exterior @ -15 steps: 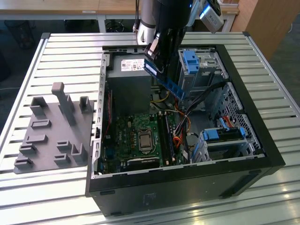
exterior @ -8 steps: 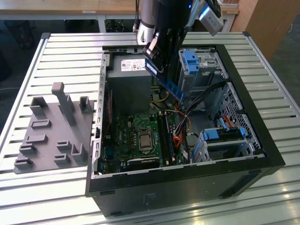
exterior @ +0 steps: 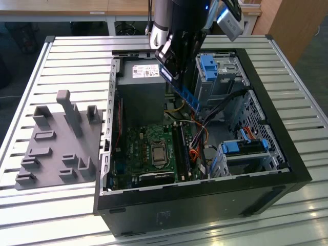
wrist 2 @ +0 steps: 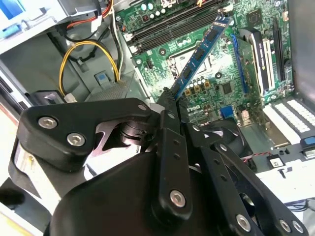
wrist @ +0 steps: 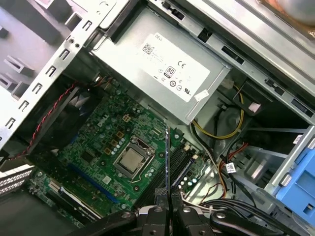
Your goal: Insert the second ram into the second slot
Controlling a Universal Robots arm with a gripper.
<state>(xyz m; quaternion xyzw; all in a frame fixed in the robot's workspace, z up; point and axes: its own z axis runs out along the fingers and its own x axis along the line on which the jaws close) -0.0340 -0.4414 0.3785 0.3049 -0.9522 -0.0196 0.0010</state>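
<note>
My gripper (exterior: 171, 60) is shut on the second ram (exterior: 185, 96), a thin dark-blue stick. The stick hangs tilted in the air over the open computer case (exterior: 266, 128), its free end pointing down toward the motherboard (exterior: 137, 148). In the second wrist view the ram (wrist 2: 199, 54) runs out from between the black fingers (wrist 2: 167, 123) over the green board. The first wrist view shows the ram (wrist: 167, 157) edge-on above the long black memory slots (wrist: 181, 166). These slots (exterior: 182, 148) lie beside the processor socket (exterior: 158, 152), well below the stick. I cannot tell which slot is the second one.
A grey power supply (exterior: 141, 87) fills the case's far corner. Bright-blue drive brackets (exterior: 210, 66) (exterior: 246, 146) stand at the exterior view's right. Loose cables (exterior: 197, 138) run next to the slots. A grey fixture plate (exterior: 59, 143) lies on the slatted table (exterior: 46, 215) outside the case.
</note>
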